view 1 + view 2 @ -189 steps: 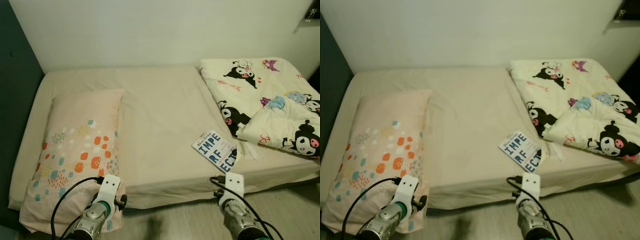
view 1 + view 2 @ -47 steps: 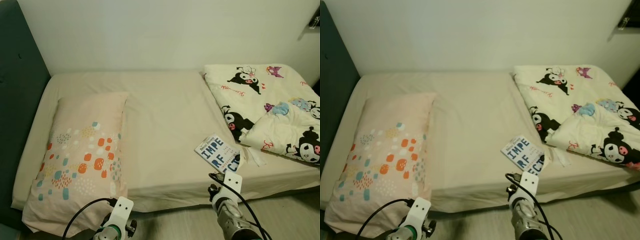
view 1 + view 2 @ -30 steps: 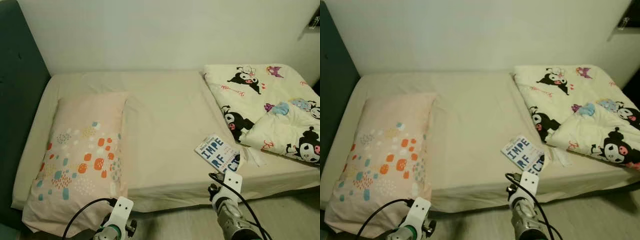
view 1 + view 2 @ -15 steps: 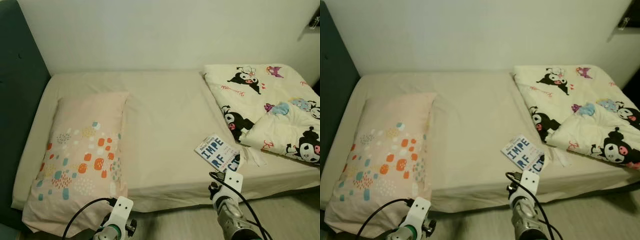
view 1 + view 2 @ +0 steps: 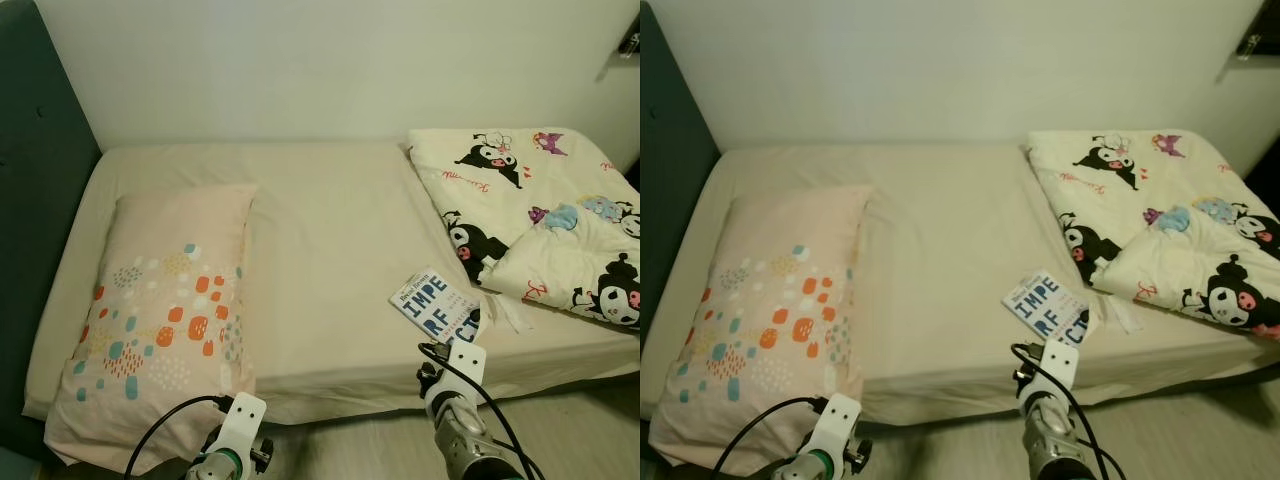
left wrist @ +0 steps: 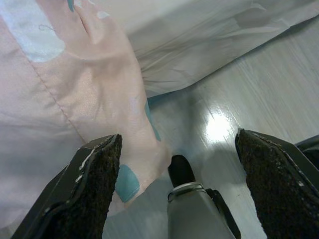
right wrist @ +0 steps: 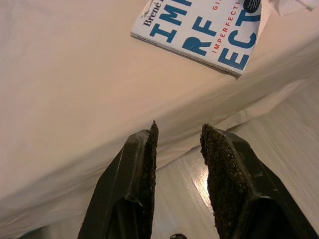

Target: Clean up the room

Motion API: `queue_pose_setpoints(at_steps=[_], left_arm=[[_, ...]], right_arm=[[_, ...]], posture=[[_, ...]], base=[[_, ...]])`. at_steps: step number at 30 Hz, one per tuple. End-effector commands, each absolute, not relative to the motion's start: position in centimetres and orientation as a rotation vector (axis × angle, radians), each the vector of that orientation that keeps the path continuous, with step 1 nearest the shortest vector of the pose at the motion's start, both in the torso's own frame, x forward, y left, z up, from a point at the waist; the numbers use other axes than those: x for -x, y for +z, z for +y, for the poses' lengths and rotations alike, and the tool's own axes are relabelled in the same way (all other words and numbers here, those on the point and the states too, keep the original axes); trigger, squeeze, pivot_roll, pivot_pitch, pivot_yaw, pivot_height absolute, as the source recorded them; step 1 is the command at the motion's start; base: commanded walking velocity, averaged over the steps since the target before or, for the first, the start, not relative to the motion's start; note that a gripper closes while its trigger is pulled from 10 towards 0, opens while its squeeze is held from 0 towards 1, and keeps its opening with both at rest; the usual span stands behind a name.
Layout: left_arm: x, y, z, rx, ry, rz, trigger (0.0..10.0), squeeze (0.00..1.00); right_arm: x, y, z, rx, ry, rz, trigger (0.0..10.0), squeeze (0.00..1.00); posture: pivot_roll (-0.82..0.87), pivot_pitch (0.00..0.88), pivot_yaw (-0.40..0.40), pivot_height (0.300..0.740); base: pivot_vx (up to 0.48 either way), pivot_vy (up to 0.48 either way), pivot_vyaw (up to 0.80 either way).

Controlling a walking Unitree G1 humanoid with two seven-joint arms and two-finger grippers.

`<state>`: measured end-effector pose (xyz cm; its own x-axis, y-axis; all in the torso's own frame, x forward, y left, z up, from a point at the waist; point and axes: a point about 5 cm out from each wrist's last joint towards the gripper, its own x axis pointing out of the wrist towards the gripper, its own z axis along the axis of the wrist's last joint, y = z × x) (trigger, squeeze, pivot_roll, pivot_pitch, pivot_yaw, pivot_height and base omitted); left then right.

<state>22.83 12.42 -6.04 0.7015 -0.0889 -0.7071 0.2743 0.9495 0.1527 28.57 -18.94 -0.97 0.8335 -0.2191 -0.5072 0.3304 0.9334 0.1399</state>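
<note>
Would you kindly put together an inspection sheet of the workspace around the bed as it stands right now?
Surface: bed with a beige sheet.
Job's things: book lying flat near the front edge; pillow overhanging the left front corner; cartoon-print quilt folded at the right.
Clutter: small white paper scrap beside the book.
Grippers: left gripper open, low beside the pillow's corner; right gripper narrowly open, empty, short of the book.
Cables: black cable looping at each wrist.
Surroundings: pale wall, dark headboard, wood-look floor.

Bare sheet lies open around the book (image 5: pixel 436 303) — quilt (image 5: pixel 545 215) crowds its right.
</note>
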Motion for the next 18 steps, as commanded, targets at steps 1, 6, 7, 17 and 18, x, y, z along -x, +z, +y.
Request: queue_pose_setpoints(at_steps=[1,6,7,17,18], left_arm=[[-22.59,-6.21,12.43,-0.260,-0.206,0.781,10.0,0.00],[-22.52,-6.26,12.39,-0.254,-0.207,0.784,10.0,0.00],[-22.52,-6.26,12.39,-0.253,-0.207,0.785,10.0,0.00],[-22.53,-6.25,12.36,-0.250,-0.207,0.785,10.0,0.00],[-22.54,-6.24,12.32,-0.249,-0.207,0.784,10.0,0.00]], right_arm=[[-28.59,-0.92,-18.98,-0.225,-0.291,0.502,10.0,0.22],[-28.48,-0.99,-19.12,-0.227,-0.300,0.503,10.0,0.23],[-28.42,-1.03,-19.20,-0.229,-0.305,0.505,10.0,0.26],[-28.27,-1.14,-19.36,-0.235,-0.321,0.506,10.0,0.23],[-28.37,-1.02,-19.40,-0.221,-0.310,0.500,10.0,0.23]], posture=[[0.07,0.000,0.033,0.740],[0.07,0.000,0.032,0.740],[0.07,0.000,0.032,0.740],[0.07,0.000,0.032,0.740],[0.07,0.000,0.032,0.740]], base=[[0.000,0.000,0.00],[0.000,0.000,0.00],[0.000,0.000,0.00],[0.000,0.000,0.00],[0.000,0.000,0.00]])
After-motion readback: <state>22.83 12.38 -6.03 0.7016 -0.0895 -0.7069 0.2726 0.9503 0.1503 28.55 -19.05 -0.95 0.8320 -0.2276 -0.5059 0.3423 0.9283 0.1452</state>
